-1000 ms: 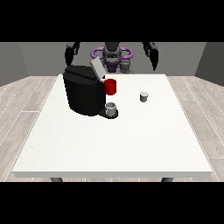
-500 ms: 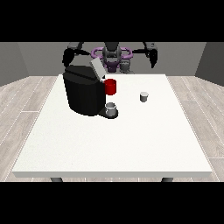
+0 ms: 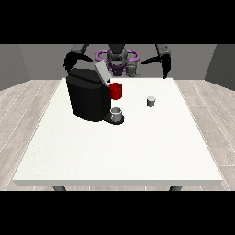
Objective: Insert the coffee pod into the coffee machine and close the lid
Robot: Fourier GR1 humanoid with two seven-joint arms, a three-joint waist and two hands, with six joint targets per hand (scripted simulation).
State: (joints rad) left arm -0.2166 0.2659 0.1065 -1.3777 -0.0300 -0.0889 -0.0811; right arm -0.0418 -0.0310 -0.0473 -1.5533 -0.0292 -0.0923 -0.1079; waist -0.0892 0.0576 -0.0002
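The robot hand at the view's right [image 3: 165,69] hangs raised above the far right part of the table [image 3: 114,151], pointing downward and holding nothing. Whether its fingers are spread or curled cannot be told. The robot hand at the view's left [image 3: 69,61] sits just behind the top of the coffee machine [image 3: 87,97]; its finger state cannot be told either, and no object shows in it.

The coffee pod [image 3: 151,101], a small grey cylinder, stands upright on the table to the right of the machine, well apart from both robot hands and untouched. The coffee machine stands on the left half of the table with its lid [image 3: 102,72] tilted up and open. A red part [image 3: 116,91] projects from its front, and a grey cup [image 3: 117,113] stands on the base below it.

Task status, as a judgement: no step is complete. The pod is not yet grasped, not yet inserted, and the lid is not yet closed. Remaining sequence: bring the right-side robot hand down to the pod, grasp it, carry it to the open machine top, seat it, then lower the lid.
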